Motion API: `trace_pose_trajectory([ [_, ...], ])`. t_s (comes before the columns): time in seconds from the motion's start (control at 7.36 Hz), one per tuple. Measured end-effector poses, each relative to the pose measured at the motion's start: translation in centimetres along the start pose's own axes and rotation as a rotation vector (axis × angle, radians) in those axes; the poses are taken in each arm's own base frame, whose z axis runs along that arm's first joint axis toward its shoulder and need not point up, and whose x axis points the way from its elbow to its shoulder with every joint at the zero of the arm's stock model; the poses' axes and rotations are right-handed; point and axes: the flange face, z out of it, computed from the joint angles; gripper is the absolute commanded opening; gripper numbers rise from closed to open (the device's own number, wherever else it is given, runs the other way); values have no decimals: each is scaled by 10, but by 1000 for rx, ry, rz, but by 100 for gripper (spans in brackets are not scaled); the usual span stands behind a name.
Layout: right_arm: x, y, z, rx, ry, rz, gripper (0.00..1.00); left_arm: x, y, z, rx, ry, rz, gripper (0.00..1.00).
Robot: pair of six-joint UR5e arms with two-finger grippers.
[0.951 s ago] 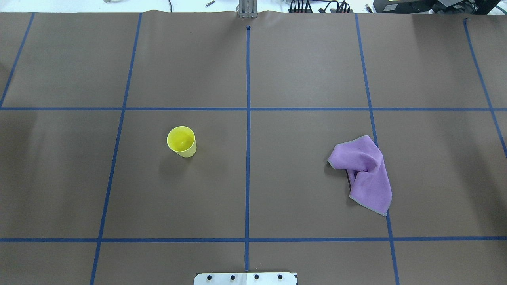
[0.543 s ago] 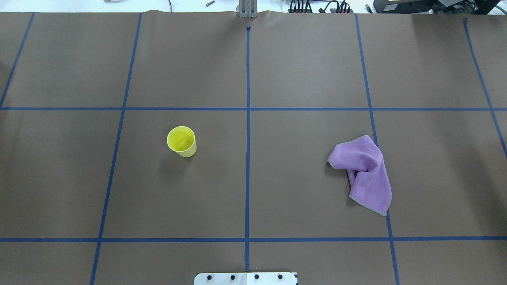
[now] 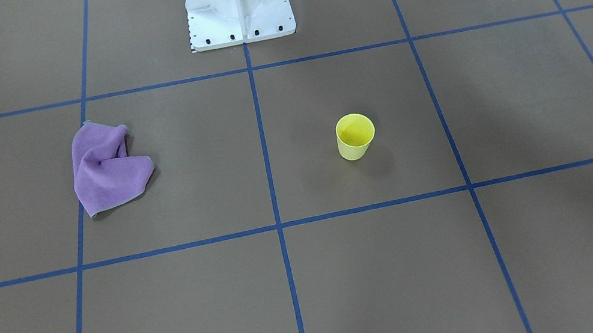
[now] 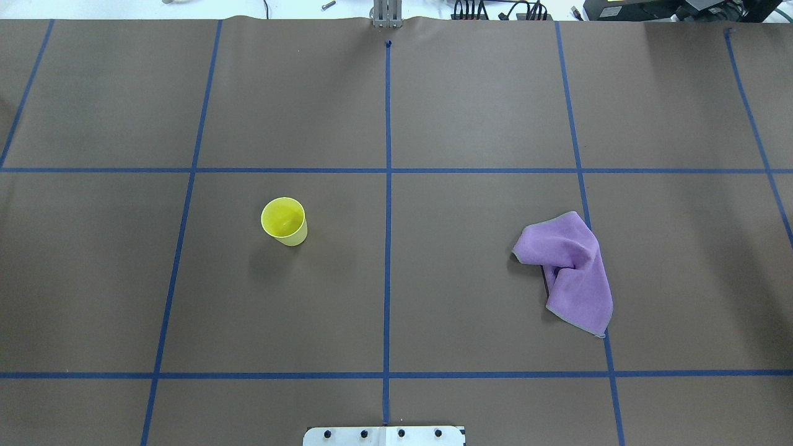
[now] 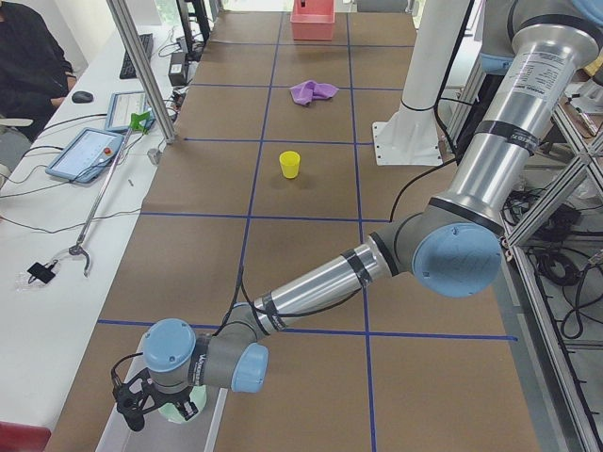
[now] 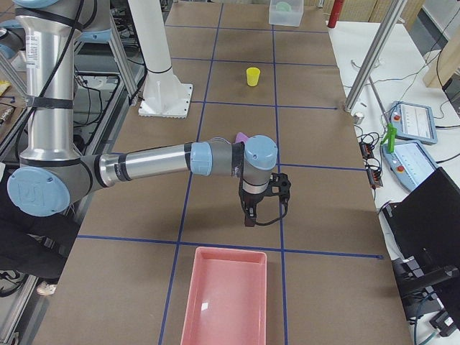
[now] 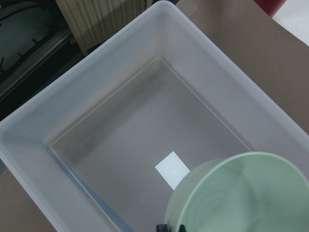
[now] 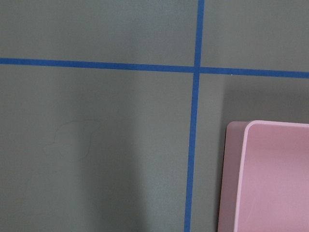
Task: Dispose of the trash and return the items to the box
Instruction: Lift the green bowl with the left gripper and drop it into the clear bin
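Observation:
A yellow cup (image 4: 284, 221) stands upright left of the table's middle. A crumpled purple cloth (image 4: 570, 272) lies to its right. Neither arm shows in the overhead view. At the table's left end my left gripper (image 5: 141, 412) holds a pale green cup (image 7: 241, 193) by its rim over a translucent box (image 7: 120, 145); its fingertips (image 7: 166, 227) barely show in the left wrist view. My right gripper (image 6: 264, 212) hangs above the table near a pink bin (image 6: 224, 298) at the right end. It is open.
The robot's white base (image 3: 237, 0) stands at the table's near middle edge. Blue tape lines (image 4: 388, 186) mark a grid on the brown table. Tablets and cables (image 5: 89, 151) lie on a side bench. The pink bin's corner (image 8: 270, 179) shows in the right wrist view.

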Motion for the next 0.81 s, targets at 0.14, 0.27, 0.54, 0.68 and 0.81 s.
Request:
trace_pose_trajectory([
  [0.14, -1, 0, 0, 0, 0, -1, 100, 4, 5, 5, 15, 20, -17, 98],
  [0.27, -2, 0, -1, 3, -1, -3, 100, 9, 7, 6, 26, 36, -18, 98],
  [0.54, -24, -1, -5, 8, -20, 10, 100, 46, 7, -17, 45, 91, 18, 97],
  [0.68, -43, -2, -1, -2, -25, 16, 100, 79, 10, -43, 55, 125, 49, 98],
  [0.81, -57, -2, 4, -17, -34, 15, 100, 119, 24, -73, 67, 151, 92, 98],
])
